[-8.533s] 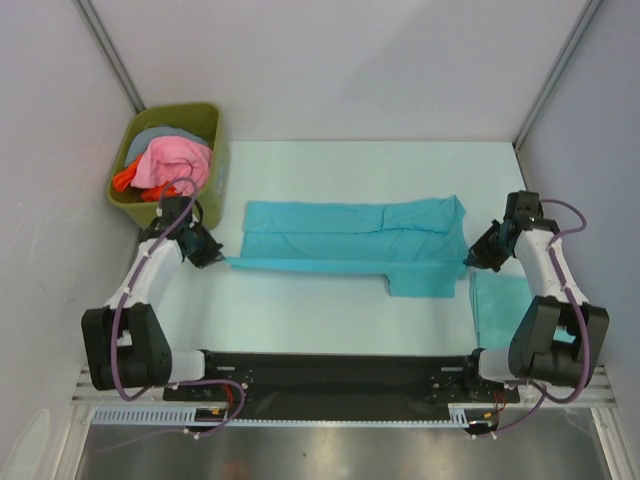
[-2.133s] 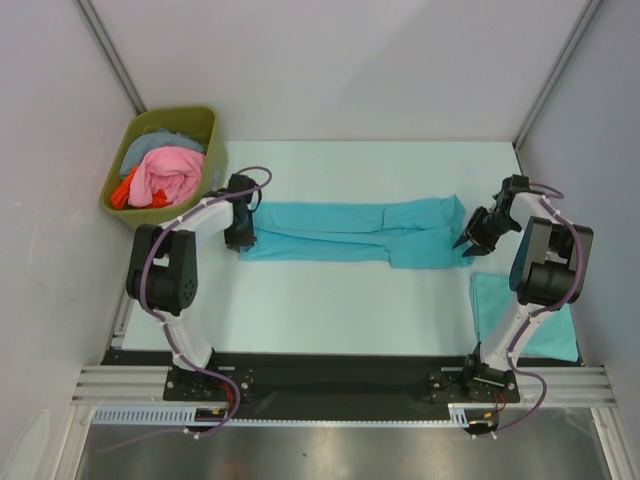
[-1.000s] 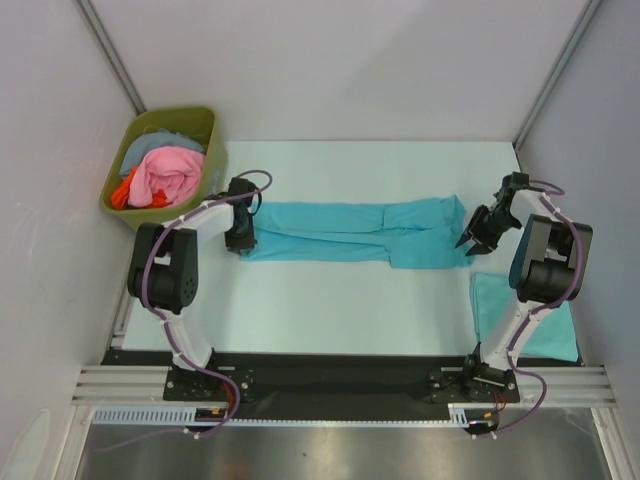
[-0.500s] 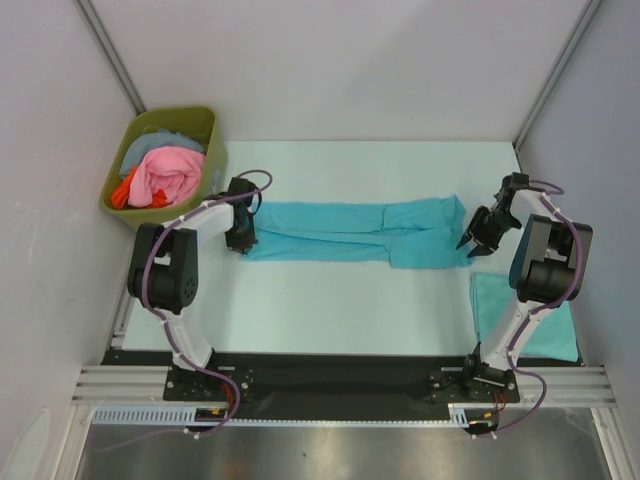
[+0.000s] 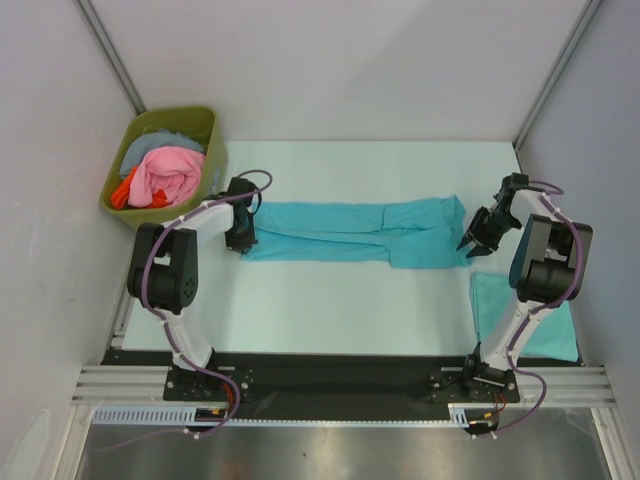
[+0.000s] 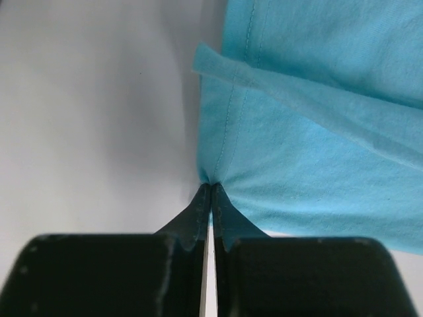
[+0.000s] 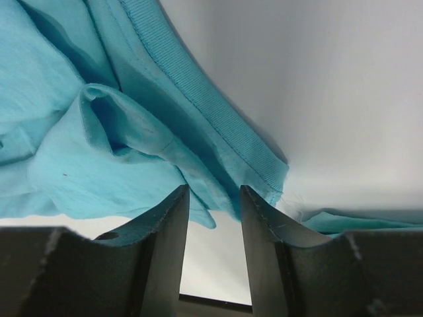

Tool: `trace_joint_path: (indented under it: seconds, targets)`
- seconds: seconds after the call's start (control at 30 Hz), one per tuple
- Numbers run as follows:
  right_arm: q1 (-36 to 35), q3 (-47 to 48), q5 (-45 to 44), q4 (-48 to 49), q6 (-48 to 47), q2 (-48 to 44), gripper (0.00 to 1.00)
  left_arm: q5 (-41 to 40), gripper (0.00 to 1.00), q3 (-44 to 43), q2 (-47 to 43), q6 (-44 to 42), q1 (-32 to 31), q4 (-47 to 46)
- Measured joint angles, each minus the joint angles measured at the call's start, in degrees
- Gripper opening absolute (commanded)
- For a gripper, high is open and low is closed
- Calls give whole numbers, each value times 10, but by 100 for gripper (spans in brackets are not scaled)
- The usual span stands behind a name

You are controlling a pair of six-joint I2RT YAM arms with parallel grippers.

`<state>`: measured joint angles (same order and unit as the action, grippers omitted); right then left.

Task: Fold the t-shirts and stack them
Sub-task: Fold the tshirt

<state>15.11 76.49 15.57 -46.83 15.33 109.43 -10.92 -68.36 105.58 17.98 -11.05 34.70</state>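
Observation:
One turquoise t-shirt (image 5: 350, 232) lies across the middle of the table as a long narrow strip folded lengthwise. At its left end my left gripper (image 5: 241, 238) is shut, and the tips (image 6: 210, 189) pinch the hem edge of the t-shirt (image 6: 317, 132). My right gripper (image 5: 470, 243) is at the strip's right end. It stands open (image 7: 213, 193), its fingers either side of the bunched edge next to the ribbed collar (image 7: 198, 92). A second t-shirt (image 5: 490, 300), folded flat, lies at the near right, partly under the right arm.
An olive-green bin (image 5: 213, 165) with pink (image 5: 165, 175), grey and orange clothes stands at the far left, close behind the left arm. Grey walls close in both sides. The black mounting rail (image 5: 330, 375) runs along the near edge.
Since the oldest frame the wider shirt has become a narrower strip and both arms have moved to its ends. Over the last second nothing moves in the top view.

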Motion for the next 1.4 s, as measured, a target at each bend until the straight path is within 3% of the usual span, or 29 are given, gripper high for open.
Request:
trace_joint_path:
  seconds: [0.27,0.33,0.47,1.4]
  targets:
    - [-5,-3,12,2,1,7,37,2,0,2,-2,0,0,0]
    - [-7,-6,15,5,1,7,29,2,0,2,-3,0,0,0]
    - [-8,-9,16,6,6,7,0,2,0,2,-5,0,0,0]
    - [16,-89,30,63,59,-50,0,-36,0,90,-86,70,0,10]
